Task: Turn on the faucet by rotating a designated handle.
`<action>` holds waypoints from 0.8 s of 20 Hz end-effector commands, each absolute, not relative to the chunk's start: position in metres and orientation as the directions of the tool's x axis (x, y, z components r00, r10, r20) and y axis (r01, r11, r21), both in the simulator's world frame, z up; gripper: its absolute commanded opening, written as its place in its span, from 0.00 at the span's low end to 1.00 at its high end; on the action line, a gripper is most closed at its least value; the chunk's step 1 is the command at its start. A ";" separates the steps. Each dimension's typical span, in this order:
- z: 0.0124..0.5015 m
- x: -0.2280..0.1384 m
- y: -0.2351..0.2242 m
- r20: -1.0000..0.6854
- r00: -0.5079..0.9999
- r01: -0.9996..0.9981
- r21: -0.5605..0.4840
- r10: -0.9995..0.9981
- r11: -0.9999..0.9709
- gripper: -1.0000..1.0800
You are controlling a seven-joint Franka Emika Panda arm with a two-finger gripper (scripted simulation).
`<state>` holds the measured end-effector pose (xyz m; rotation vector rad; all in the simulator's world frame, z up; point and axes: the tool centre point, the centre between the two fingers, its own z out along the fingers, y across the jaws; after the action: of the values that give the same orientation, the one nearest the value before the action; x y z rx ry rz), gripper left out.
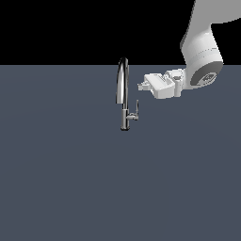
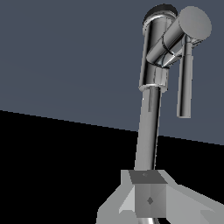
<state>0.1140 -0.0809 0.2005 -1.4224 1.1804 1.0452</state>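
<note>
The chrome faucet [image 1: 123, 89] stands upright on the grey surface, its arched spout rising above a short base. The handle [image 1: 137, 110] is a thin lever on a short stub, sticking out from the lower body toward the exterior view's right. My gripper [image 1: 140, 86] hovers just right of the spout and a little above the handle, touching neither. Its fingers are together with nothing between them. In the wrist view the faucet [image 2: 148, 131] runs close past the gripper [image 2: 148, 199], and the handle [image 2: 184, 83] hangs off its stub.
The flat grey surface [image 1: 61, 179] spreads around the faucet and nothing else stands on it. The white arm [image 1: 202, 42] comes in from the exterior view's upper right.
</note>
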 end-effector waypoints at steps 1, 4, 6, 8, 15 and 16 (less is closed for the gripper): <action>0.181 0.119 -0.081 -0.988 0.113 -0.993 -0.114 -0.109 -0.001 0.00; 0.160 0.123 -0.081 -0.995 0.069 -0.996 -0.073 -0.068 0.048 0.00; 0.149 0.124 -0.080 -0.998 0.046 -0.996 -0.049 -0.045 0.075 0.00; 0.140 0.125 -0.079 -0.999 0.027 -0.995 -0.029 -0.026 0.096 0.00; 0.128 0.127 -0.077 -1.000 0.005 -0.993 -0.005 0.000 0.122 0.00; 0.128 0.127 -0.077 -1.000 0.005 -0.993 -0.005 -0.001 0.121 0.00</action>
<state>0.1261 -0.0770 0.1275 -1.1231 1.2611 1.1165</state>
